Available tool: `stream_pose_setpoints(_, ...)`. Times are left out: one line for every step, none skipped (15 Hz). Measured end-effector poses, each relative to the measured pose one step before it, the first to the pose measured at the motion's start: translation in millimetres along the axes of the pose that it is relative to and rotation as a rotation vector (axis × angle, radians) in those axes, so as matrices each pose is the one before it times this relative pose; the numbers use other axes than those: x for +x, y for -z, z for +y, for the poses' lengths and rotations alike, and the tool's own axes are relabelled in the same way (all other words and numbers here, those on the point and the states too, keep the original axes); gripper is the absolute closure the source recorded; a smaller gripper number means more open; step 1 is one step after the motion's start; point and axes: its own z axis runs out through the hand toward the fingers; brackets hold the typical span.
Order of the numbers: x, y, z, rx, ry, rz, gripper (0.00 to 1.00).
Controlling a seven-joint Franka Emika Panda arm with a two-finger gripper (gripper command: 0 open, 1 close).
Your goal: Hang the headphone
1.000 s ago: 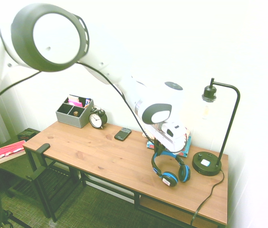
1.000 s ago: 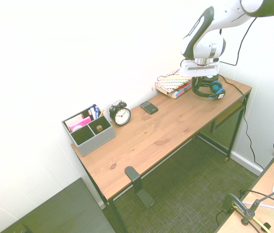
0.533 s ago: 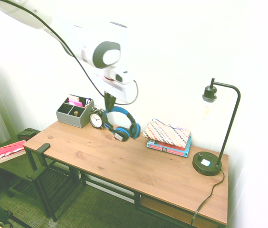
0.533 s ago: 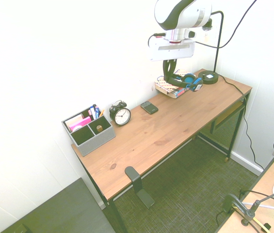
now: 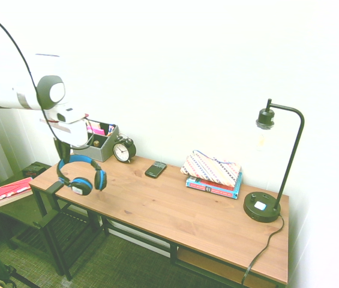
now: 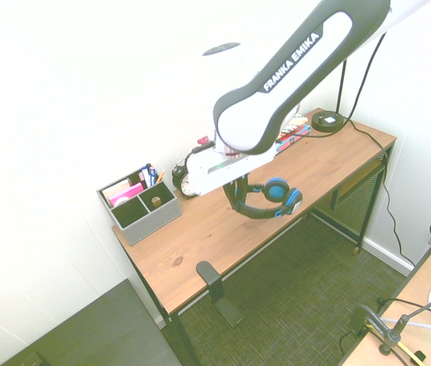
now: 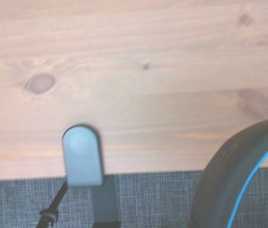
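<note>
Currently looking over the desk [image 5: 121,195], bearing the hanger [image 6: 210,276] at its front edge. Far along the desk from the hanger: the lamp [image 5: 291,153]. Across from the hanger, toward the wall: the organizer [image 6: 153,223]. Above the hanger and off to its lamp side: the gripper [image 5: 63,148], fingers closed on the padded band of the headphone [image 5: 79,159]. Headphone aloft near the hanger, cups dangling, not hung. Beyond the hanger, wall side: the alarm clock [image 5: 123,150]; farther toward the lamp, the phone [image 5: 155,169].

Step in hand, as judged: carrying to the hanger. Next: align band opening with the hanger's arm, lower until supported, then release. Watch for cups catching the desk edge.
</note>
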Motion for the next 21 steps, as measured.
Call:
stream_pose_setpoints(-19.7, -4.59, -0.62, -0.00858, 0.00393, 0.00116, 1.0)
stream_pose_setpoints(-16.52, -5.6, 0.23, 0.00142, 0.00358, 0.0084, 1.0)
stream_pose_setpoints(-13.89, -8.3, 0.58, 0.0126, -0.00404, 0.01037, 1.0)
stream_pose_setpoints(-12.65, -12.02, 1.0, 0.01305, -0.01462, 0.00809, 1.0)
stream_pose_setpoints(-11.57, -14.73, 0.46, 0.00924, -0.00662, 0.01426, 1.0)
stream_pose_setpoints(-13.11, -17.55, 1.7, 0.01066, -0.00002, 0.01998, 1.0)
stream_pose_setpoints(-16.95, -19.55, 4.04, 0.00734, 0.00573, 0.01231, 1.0)
stream_pose_setpoints(-17.7, -17.23, 4.59, -0.00325, 0.00392, 0.00642, 1.0)
stream_pose_setpoints(-17.44, -14.07, 3.89, 0.00021, 0.0044, 0.00296, 1.0)
stream_pose_setpoints(-15.51, -11.87, 2.76, 0.00239, 0.00665, -0.00099, 1.0)
stream_pose_setpoints(-11.86, -9.19, 0.18, 0.00102, 0.00548, -0.00317, 1.0)
stream_pose_setpoints(-7.39, -7.16, -2.98, 0.00524, 0.00017, -0.00394, 1.0)
stream_pose_setpoints(-3.89, -6.94, -5.78, 0.01468, -0.00486, -0.00257, 1.0)
stream_pose_setpoints(-1.52, -9.21, -4.92, 0.01135, -0.0048, -0.00076, 1.0)
stream_pose_setpoints(-1.52, -12.31, -1.46, -0.00334, 0.00324, -0.00282, 1.0)
stream_pose_setpoints(-1.78, -14.01, 1.0, -0.00841, 0.00245, -0.00503, 1.0)
stream_pose_setpoints(-1.03, -14.62, 0.87, -0.01064, -0.00122, -0.00404, 1.0)
stream_pose_setpoints(-1.69, -13.5, -0.24, -0.00728, 0.00078, -0.00386, 1.0)
stream_pose_setpoints(-0.71, -11.68, -2.25, -0.00273, -0.00741, -0.00167, 1.0)
stream_pose_setpoints(0.56, -8.88, -4.43, 0.00379, -0.00768, 0.009, 1.0)
stream_pose_setpoints(-1.49, -5.06, -4.44, 0.00542, -0.00401, 0.01167, 1.0)
